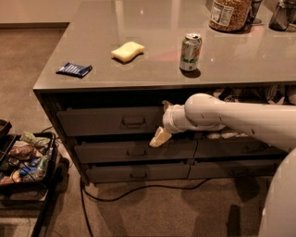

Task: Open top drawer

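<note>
Tool [162, 125] at right end of top drawer [101, 121] front, just under bench [152, 69] edge. Spread or pressed together: spread. Loop handle [133, 121] just left of tool, long axis level, left-right. Drawer looks barely out. Pull likely toward near side.

You could read no words or numbers anywhere. The can [190, 52] at one o'clock and the jar [230, 14] at two o'clock bore labels, both illegible to you. The gripper [163, 124] sat at the right end of the top drawer [108, 121].
</note>
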`<state>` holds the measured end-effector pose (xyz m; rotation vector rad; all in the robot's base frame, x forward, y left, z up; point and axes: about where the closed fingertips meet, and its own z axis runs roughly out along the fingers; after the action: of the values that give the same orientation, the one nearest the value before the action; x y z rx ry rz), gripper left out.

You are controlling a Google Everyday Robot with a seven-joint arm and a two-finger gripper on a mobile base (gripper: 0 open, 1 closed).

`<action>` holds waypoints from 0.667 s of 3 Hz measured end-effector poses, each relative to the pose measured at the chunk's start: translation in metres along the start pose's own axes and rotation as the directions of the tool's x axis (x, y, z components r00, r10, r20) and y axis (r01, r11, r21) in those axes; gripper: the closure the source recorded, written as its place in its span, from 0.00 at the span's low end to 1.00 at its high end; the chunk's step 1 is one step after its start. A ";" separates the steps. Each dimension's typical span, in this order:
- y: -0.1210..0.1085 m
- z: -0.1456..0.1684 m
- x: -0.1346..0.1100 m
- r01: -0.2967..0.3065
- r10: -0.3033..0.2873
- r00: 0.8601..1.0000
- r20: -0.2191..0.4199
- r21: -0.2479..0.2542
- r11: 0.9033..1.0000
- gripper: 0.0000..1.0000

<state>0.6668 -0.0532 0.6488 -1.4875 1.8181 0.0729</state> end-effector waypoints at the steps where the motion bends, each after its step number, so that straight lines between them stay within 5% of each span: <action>1: -0.010 -0.004 -0.009 0.032 -0.033 0.999 0.010 0.027 0.999 0.00; 2: -0.010 -0.004 -0.009 0.032 -0.033 0.999 0.010 0.027 0.999 0.00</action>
<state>0.6732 -0.0508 0.6611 -1.4948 1.7792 0.0406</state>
